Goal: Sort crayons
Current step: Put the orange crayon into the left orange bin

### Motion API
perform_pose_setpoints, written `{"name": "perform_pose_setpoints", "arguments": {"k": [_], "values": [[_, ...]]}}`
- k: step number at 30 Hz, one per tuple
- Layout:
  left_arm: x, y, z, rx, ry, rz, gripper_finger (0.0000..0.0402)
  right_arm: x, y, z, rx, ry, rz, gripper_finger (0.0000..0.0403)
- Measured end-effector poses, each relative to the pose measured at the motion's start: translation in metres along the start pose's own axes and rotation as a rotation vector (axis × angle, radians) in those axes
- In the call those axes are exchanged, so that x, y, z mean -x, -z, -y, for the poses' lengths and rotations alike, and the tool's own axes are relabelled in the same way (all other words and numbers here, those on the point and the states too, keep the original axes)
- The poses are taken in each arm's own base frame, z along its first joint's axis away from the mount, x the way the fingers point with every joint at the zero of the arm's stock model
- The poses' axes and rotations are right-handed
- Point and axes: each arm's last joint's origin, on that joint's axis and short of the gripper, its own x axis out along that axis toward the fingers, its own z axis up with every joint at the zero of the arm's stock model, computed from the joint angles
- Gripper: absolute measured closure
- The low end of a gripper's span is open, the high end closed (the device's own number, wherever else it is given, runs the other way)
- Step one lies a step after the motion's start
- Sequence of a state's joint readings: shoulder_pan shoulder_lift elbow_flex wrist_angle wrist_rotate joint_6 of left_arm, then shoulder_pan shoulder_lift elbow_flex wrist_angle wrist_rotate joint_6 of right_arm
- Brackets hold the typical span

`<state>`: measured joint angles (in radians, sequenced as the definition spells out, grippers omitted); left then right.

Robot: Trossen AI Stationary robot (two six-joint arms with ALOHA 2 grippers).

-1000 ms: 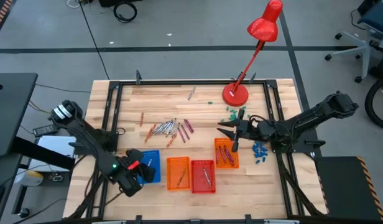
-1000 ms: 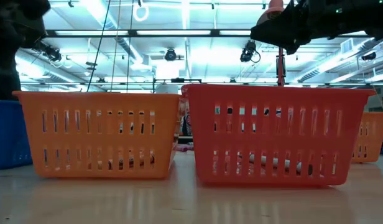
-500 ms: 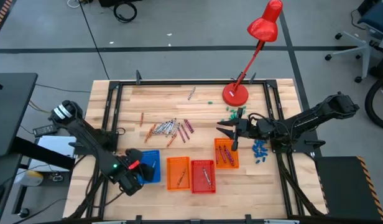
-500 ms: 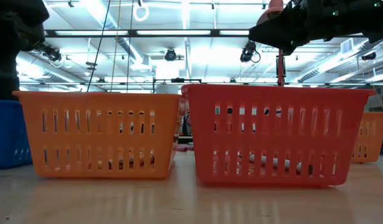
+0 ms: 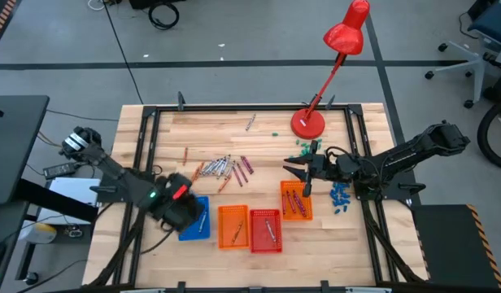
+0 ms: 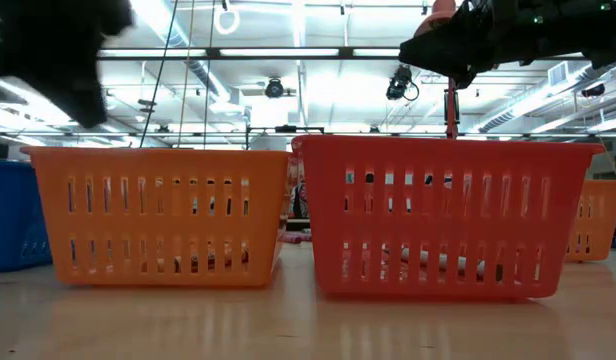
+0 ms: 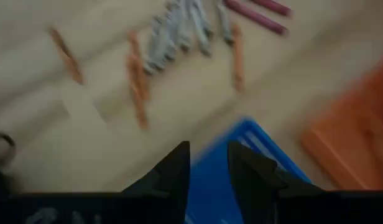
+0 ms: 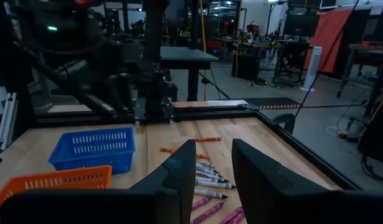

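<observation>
I note four baskets [image 5: 249, 228] in a row at lower centre of the high view, loose crayons [image 5: 222, 168] above them, lamp [image 5: 308, 124] upper right

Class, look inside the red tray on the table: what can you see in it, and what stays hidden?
In the high view, the red tray holds one pale crayon lying lengthwise. From the low view, its slotted wall hides most of the inside.

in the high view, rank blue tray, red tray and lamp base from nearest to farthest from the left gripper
1. Blue tray: right beside the left gripper, near edge.
2. Red tray: farther right along the near edge.
3. Lamp base: far side, right of centre.
</observation>
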<state>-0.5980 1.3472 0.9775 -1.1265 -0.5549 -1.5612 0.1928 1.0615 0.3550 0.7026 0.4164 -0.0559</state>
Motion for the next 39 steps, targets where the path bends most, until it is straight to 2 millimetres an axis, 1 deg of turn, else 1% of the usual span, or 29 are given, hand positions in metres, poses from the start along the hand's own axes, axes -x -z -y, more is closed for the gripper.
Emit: {"name": "perform_pose_setpoints", "arguments": {"k": [3, 6, 10, 14, 19, 23, 29, 39], "values": [[-0.015, -0.017, -0.008, -0.036, -0.093, -0.005, 0.0286, 0.000, 0.000, 0.000, 0.001, 0.000, -0.002, 0.0293], [-0.035, -0.032, -0.020, -0.013, -0.188, -0.066, 0.0286, 0.000, 0.000, 0.000, 0.000, -0.001, -0.001, 0.0293], [-0.060, -0.046, -0.039, -0.029, -0.270, -0.160, 0.0286, 0.000, 0.000, -0.001, 0.000, -0.021, 0.000, 0.0293], [-0.080, -0.058, -0.054, -0.038, -0.301, -0.202, 0.0286, 0.000, 0.000, -0.001, 0.000, -0.032, 0.001, 0.0293], [-0.102, -0.074, -0.068, -0.032, -0.264, -0.226, 0.0286, 0.000, 0.000, -0.002, -0.001, -0.050, 0.002, 0.0293], [-0.113, -0.081, -0.082, -0.039, -0.273, -0.241, 0.0286, 0.000, 0.000, -0.002, -0.002, -0.052, 0.002, 0.0293], [-0.123, -0.091, -0.100, -0.025, -0.297, -0.259, 0.0286, 0.000, 0.001, -0.002, -0.001, -0.054, -0.005, 0.0293], [-0.132, -0.108, -0.117, 0.006, -0.291, -0.253, 0.0286, 0.000, 0.002, -0.002, -0.003, -0.057, -0.019, 0.0293]]}}
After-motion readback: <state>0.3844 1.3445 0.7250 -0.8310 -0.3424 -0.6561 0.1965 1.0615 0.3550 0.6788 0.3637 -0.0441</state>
